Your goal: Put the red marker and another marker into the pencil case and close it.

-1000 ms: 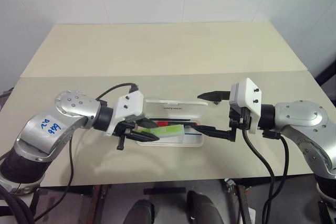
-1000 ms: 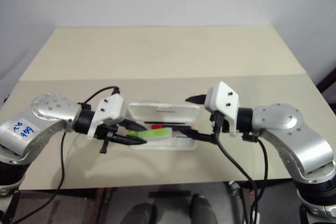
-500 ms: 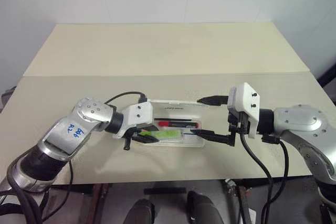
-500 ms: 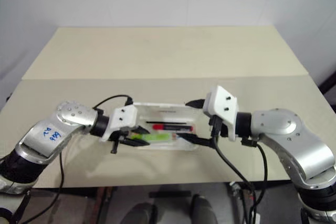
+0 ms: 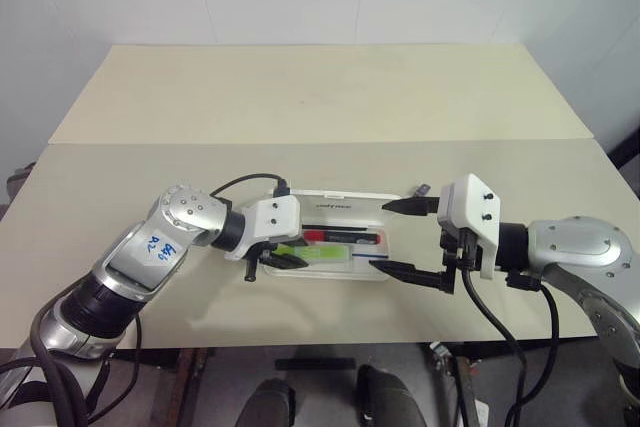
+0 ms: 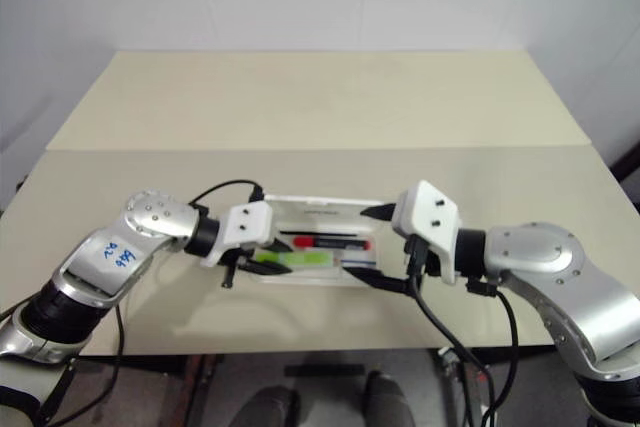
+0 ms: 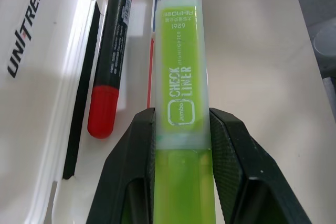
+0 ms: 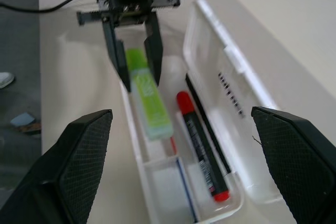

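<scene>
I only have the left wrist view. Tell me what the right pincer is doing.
Observer: The right pincer hangs wide open at the right end of the pencil case, holding nothing.
Operator: Report the lid.
Observer: The lid is open and stands up along the case's far side.
Operator: Confirm the highlighter is down.
Observer: The left pincer is shut on the green highlighter, which lies low in the tray beside the red marker.
</scene>
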`<action>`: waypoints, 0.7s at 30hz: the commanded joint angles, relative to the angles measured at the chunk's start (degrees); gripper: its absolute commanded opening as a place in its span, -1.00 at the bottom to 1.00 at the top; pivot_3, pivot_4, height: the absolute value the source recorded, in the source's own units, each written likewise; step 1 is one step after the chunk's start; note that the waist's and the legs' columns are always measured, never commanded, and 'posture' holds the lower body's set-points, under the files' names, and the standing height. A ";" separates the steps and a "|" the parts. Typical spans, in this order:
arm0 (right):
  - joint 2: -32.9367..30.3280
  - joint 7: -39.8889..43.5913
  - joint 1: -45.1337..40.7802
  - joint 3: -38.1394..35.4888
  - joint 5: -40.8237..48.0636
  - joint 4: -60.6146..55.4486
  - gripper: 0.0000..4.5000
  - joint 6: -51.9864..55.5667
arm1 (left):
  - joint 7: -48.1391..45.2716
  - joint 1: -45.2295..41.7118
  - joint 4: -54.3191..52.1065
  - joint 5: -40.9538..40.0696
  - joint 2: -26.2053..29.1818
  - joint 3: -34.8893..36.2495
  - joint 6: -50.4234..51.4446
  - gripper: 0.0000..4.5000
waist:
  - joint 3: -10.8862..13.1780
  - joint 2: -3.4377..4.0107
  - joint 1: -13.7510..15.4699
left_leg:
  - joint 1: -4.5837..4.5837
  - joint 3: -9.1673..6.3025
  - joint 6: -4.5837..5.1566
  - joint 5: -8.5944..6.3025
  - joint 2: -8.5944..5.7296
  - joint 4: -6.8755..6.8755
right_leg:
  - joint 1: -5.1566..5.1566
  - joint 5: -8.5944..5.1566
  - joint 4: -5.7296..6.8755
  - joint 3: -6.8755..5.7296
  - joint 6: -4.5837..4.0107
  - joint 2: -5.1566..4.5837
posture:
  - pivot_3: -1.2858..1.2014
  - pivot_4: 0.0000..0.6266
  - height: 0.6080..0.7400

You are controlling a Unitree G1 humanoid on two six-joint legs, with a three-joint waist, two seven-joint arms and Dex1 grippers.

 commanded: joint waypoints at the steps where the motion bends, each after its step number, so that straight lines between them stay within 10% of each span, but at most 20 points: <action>1: -0.43 -0.48 2.05 -2.12 1.14 -2.10 1.00 -0.08 | -0.57 -1.08 -0.21 0.83 -0.39 0.15 -0.65 -0.54 | 0.00 0.00 0.02 | 0.00 0.00 0.00 0.00 0.00 0.01 | 0.00 0.00 0.00 0.00 0.00 0.00 | 0.03 -0.52 1.00; 21: -0.19 -0.08 8.93 -0.24 -4.10 -0.56 1.00 -3.84 | -1.48 0.08 -0.21 3.86 -0.29 -1.02 -0.05 -0.54 | 0.00 0.00 0.04 | 0.03 0.01 0.04 0.00 0.00 0.05 | 0.03 0.01 0.07 0.02 0.02 0.02 | 0.03 -0.52 1.00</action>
